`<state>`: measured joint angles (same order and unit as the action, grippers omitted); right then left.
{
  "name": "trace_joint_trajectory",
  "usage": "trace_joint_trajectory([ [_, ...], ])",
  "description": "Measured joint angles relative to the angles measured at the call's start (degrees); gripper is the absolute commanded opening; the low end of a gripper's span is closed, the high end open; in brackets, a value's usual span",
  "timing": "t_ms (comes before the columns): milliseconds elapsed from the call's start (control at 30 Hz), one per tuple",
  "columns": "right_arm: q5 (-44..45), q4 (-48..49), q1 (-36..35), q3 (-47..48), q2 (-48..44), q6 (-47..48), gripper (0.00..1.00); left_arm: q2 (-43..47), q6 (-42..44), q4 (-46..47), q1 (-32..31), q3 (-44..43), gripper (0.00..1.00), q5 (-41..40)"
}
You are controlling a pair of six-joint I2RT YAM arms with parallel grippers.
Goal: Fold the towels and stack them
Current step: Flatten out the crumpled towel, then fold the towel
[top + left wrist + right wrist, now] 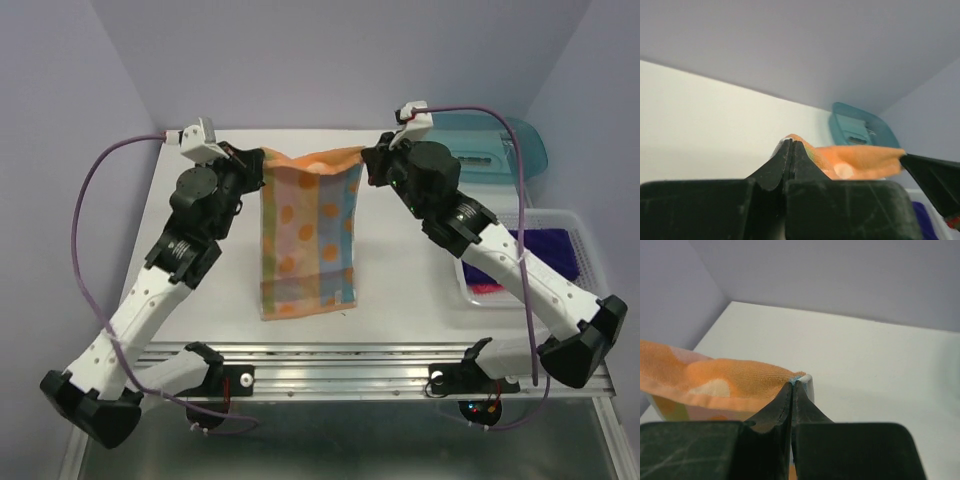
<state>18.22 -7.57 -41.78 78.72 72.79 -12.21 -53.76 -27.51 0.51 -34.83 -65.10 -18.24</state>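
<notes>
Left end effector [248, 158] and right end effector [372, 160] each pinch a top corner of the orange dotted towel [308, 235], which hangs between them down to the table [420, 300]. Left wrist: closed fully on cloth. Right wrist: only a sliver is gripped, so pulling apart may slip it.

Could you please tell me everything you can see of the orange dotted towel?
The orange towel is soft cloth with orange dots on pale pink, yellow, green and blue stripes. It is held up by its two top corners, jaws shut: the left gripper pinches one, the right gripper the other. The top edge sags slightly between them. Its lower end seems to rest on the white table.
</notes>
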Motion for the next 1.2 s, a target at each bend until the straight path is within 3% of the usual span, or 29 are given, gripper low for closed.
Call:
trace_joint_trajectory([
  [200, 1.86, 6.23, 5.11, 0.0, 9.27, 1.92, 0.01, -15.96, 0.07, 4.2, 13.29, -1.11, 0.0, 8.28],
  [333, -2.1, 11.43, 12.15, 1.66, 18.25, 1.75, 0.01, -26.12, 0.02, 6.03, 17.0, -4.33, 0.0, 13.92],
  [667, -9.4, 14.95, 18.47, 10.03, 35.58, 1.27, 0.01, -51.91, -0.07, 9.88, 23.34, -20.17, 0.0, 25.0],
  [967, -12.55, 13.53, 19.45, 12.52, 39.32, 0.26, 0.01, -56.89, 0.04, 8.96, 23.96, -22.23, 0.0, 27.28],
  [1200, -17.94, 12.76, 19.58, 3.15, 33.24, -4.81, 0.01, -49.4, -0.7, 10.34, 24.09, -10.75, 0.0, 28.59],
])
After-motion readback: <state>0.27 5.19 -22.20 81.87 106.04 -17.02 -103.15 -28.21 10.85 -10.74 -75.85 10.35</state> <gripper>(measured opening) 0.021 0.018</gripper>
